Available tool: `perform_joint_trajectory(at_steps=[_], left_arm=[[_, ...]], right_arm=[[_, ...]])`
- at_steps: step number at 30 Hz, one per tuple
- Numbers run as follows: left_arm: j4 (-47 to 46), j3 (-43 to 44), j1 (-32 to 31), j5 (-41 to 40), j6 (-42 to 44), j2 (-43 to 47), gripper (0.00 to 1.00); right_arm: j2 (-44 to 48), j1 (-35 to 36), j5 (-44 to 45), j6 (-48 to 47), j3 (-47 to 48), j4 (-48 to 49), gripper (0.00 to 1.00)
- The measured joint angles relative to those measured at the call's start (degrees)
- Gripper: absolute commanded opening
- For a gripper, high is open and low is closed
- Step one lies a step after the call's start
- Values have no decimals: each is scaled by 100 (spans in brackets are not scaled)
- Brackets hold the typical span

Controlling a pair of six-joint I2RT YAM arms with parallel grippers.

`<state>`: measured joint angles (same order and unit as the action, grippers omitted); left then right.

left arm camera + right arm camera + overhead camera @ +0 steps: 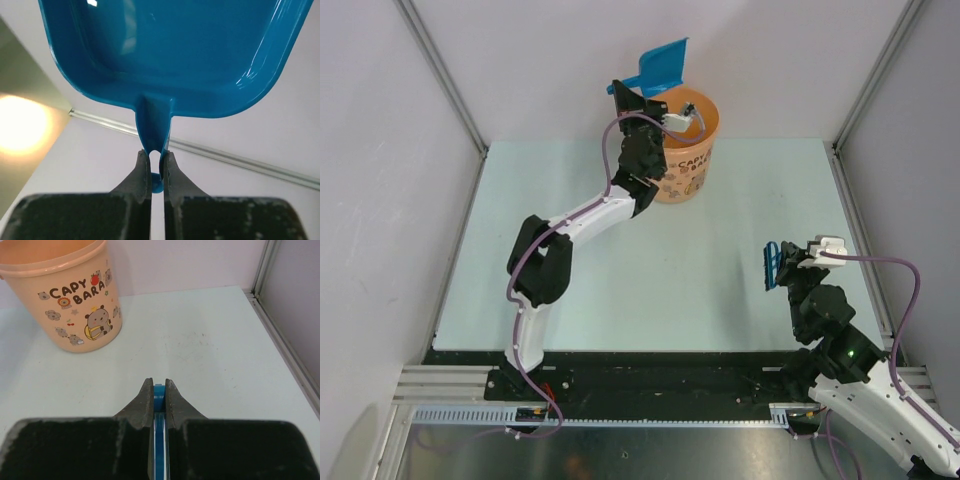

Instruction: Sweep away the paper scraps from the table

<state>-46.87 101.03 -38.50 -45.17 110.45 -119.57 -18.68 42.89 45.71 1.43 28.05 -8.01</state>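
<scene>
Up high at the far side of the surface [620,290]: clamps the thin handle of the blue dustpan [175,50] in the left jaws, pinched tight. Holds the pan aloft, tilted, right by the far rim of the orange capybara bucket [685,165]. From the left wrist, nothing but pan: glossy blue hollow across the top, handle stub running straight down into the pinch. Reaches long with the left arm [570,225], stretched over the pale mint surface toward the back wall.

Down at the near right: grips the small blue brush [773,266] in the right jaws, closed hard on it, off the surface and close to its right edge. From the right wrist, just a blue sliver of brush wedged in the grip. Shows the bucket upright on the surface, well ahead and off to the left.

As for the paper scraps: cannot make out any in these views, with the bucket's inside only partly in sight from above.
</scene>
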Motion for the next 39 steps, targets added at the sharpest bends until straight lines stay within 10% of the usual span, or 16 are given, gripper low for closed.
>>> perform_joint_trajectory(at_steps=[10, 16, 25, 39], left_arm=[[-431, -317, 0, -232, 225, 326, 0], [2756, -984, 4, -542, -2369, 1858, 0], [6426, -1971, 216, 1045, -6435, 3921, 0], [8113, -4256, 1766, 3713, -8056, 3383, 0]], right_arm=[[-2, -2, -20, 2, 0, -35, 0], [-63, -7, -63, 2, 0, -35, 0], [-267, -11, -186, 9, 0, -59, 0], [-490, -11, -463, 66, 0, -68, 0]])
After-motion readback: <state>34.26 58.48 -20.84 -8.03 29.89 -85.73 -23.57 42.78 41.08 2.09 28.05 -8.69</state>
